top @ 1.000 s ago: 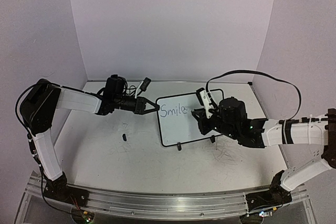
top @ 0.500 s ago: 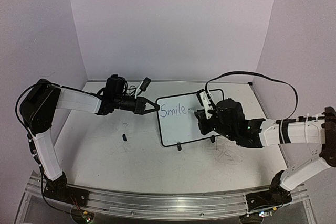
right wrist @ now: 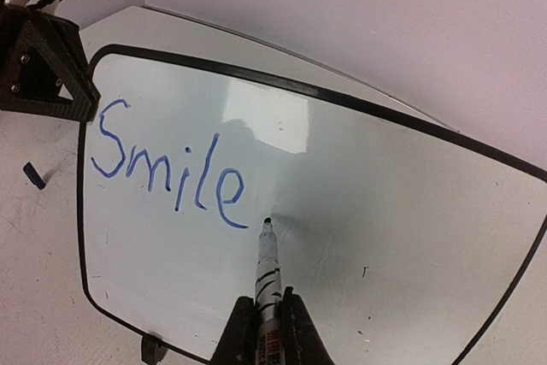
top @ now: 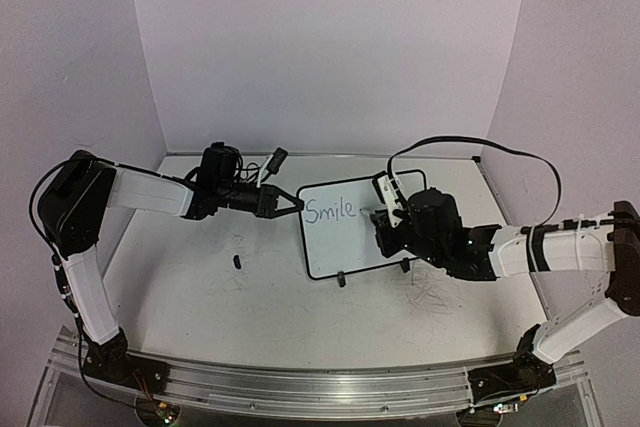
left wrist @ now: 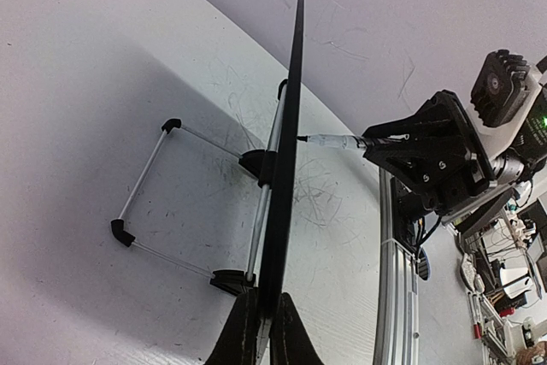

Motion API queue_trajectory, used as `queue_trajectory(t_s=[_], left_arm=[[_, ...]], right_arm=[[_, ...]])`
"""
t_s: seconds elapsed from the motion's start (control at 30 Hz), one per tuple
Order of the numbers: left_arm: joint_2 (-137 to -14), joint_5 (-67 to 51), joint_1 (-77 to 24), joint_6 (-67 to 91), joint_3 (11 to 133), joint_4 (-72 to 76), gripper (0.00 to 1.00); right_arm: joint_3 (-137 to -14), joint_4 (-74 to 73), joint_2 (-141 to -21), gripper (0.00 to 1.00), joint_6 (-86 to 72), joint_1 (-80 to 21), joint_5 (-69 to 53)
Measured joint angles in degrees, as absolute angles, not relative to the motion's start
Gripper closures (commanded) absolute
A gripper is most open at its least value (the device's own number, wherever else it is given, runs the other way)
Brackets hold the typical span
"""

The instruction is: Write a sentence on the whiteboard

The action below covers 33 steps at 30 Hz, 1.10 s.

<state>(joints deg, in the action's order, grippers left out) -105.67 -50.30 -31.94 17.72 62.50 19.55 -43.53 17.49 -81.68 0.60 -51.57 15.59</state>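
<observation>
The whiteboard (top: 350, 242) stands tilted on its two feet, with black frame and glossy white face. It bears the blue word "Smile" (top: 330, 211), which shows large in the right wrist view (right wrist: 167, 168); the rest of the sentence does not show. My left gripper (top: 290, 201) is shut on the board's left edge, seen edge-on in the left wrist view (left wrist: 263, 331). My right gripper (top: 384, 217) is shut on a marker (right wrist: 268, 267). The marker tip meets the board just right of the "e" (left wrist: 301, 138).
A small dark marker cap (top: 237, 261) lies on the scuffed white tabletop (top: 230, 297) left of the board, and shows in the right wrist view (right wrist: 32, 175). The board's wire stand (left wrist: 162, 194) rests behind it. Purple walls close the back and sides.
My right arm has edged left, bringing the marker tip to the board just after "Smile". The left gripper and the board have not moved.
</observation>
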Motion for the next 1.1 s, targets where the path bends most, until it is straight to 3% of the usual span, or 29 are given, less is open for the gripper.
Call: queue_trajectory(t_s=[1.1], left_arm=[[-105.7, -50.2, -31.9, 17.8, 62.5, 19.5, 1.0]], right_arm=[[-44.7, 15.0, -83.5, 1.0, -2.8, -51.8, 17.6]])
